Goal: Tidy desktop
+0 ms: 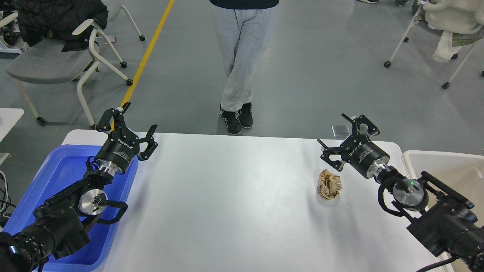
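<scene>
A paper ball (329, 184), brown and crumpled, sits on the white counter (227, 196), over on its right side. It is not the only thing on the counter. It is round and lumpy, so it has no long side to line up with.

The right gripper (342, 138) is the near one. Its fingers are spread wide and hold nothing. The ball lies just beside it, at about 7 o'clock from the fingertips, close under them. The gripper points up and away, toward 11 o'clock, so I think it must turn back and dip down to reach the ball.

The left gripper (136, 128) is also wide open and empty. It hangs above the far corner of the blue tray (60, 173), well apart from the ball, which is at 3 o'clock from it.

A beige tub (446, 166) stands at the right edge, at 3 o'clock from the ball. Nothing sits between the ball and the right gripper. A person (240, 56) stands past the far edge, at 12 o'clock.
</scene>
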You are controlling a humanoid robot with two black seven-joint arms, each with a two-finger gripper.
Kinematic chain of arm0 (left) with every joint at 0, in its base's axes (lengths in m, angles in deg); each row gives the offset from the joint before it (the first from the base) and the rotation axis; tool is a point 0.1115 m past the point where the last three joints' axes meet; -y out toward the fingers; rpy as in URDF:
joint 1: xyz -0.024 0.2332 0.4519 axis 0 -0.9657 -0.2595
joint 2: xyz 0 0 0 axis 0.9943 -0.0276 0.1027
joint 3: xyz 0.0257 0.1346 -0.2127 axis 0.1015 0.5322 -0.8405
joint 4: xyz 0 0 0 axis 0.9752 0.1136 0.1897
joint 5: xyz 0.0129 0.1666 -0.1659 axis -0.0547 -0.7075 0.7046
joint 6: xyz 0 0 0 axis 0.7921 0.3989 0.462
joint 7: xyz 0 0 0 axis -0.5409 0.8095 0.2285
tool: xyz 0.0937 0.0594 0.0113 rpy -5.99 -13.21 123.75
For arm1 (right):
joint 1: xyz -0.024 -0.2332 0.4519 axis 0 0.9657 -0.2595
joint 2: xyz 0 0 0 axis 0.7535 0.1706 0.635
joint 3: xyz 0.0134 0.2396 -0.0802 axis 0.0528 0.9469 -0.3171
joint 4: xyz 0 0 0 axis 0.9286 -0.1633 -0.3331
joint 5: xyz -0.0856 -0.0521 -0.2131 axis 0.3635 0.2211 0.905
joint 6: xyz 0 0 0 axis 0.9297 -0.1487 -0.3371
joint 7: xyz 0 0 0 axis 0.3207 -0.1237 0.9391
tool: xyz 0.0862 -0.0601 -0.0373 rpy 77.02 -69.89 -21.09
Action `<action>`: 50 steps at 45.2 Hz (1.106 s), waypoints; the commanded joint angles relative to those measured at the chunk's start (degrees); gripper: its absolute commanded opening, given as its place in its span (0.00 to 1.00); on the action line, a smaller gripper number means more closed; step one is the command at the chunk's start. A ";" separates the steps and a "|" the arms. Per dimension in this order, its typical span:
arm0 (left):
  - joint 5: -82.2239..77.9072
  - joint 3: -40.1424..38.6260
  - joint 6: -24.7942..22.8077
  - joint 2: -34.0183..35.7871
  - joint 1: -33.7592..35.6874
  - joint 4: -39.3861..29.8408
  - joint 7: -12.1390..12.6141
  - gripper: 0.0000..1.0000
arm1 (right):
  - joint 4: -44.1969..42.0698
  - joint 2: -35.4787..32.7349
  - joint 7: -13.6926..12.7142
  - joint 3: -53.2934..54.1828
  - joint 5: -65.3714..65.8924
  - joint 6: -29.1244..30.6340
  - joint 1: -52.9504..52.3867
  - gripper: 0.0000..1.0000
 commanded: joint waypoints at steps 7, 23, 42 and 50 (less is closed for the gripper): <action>0.00 0.00 0.00 0.00 -0.07 0.00 0.10 1.00 | -0.44 0.08 0.00 -0.03 0.88 0.00 -0.12 1.00; 0.00 0.00 0.00 0.00 0.01 0.00 0.02 1.00 | 0.35 0.08 0.00 -0.73 5.36 -0.09 0.06 1.00; 0.00 0.00 0.00 0.00 0.01 0.00 0.02 1.00 | 5.27 -4.49 -0.53 -6.44 14.67 -0.53 -6.09 1.00; 0.00 0.00 0.00 0.00 0.01 0.00 0.01 1.00 | 5.54 -6.51 -0.44 -14.87 17.31 -0.62 -13.47 1.00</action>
